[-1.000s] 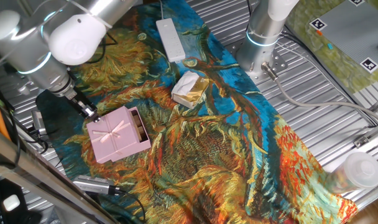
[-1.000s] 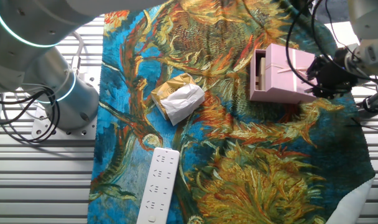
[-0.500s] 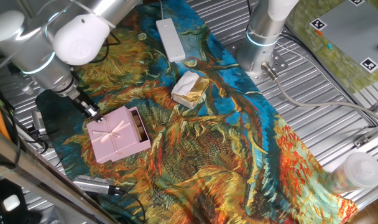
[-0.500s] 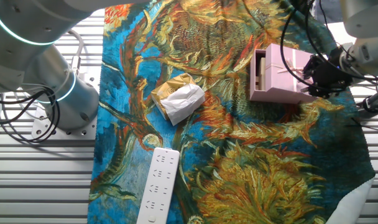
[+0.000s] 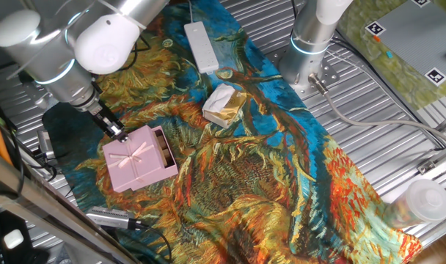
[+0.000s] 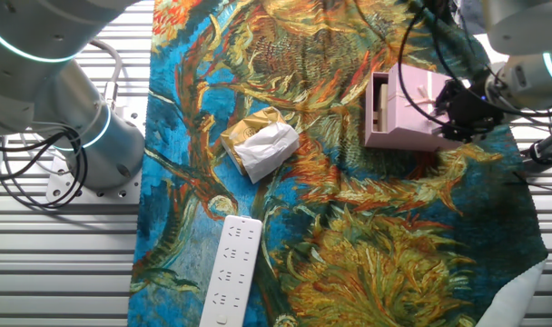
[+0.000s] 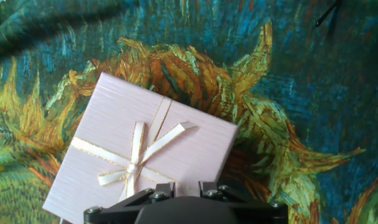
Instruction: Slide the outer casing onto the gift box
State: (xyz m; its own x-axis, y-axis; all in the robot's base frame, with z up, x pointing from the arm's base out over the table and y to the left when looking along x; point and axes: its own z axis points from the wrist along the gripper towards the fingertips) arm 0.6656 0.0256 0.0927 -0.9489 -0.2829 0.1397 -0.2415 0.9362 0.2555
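The outer casing [image 5: 135,161] [image 6: 419,102] [image 7: 139,146] is a pale-pink sleeve with a ribbon bow, lying flat on the patterned cloth. The gift box [image 5: 163,150] [image 6: 379,104] sits mostly inside it; its tan inside and pink rim stick out a little at the sleeve's open end. My gripper [image 5: 119,135] [image 6: 458,113] [image 7: 184,186] is shut with nothing between its fingers. It stands at a side of the sleeve, between its closed end and the protruding tray, right against the sleeve's edge. In the hand view the sleeve fills the lower left, just ahead of the fingers.
A cream-and-gold wrapped lump [image 5: 224,105] [image 6: 261,143] lies mid-cloth. A long white bar [image 5: 202,45] [image 6: 229,270] lies beyond it. A second arm's base [image 5: 311,44] [image 6: 76,136] stands beside the cloth. A silver cylinder [image 5: 109,218] lies near the casing.
My arm has shifted slightly along the casing's side, toward its open end. The casing and tray have not visibly moved.
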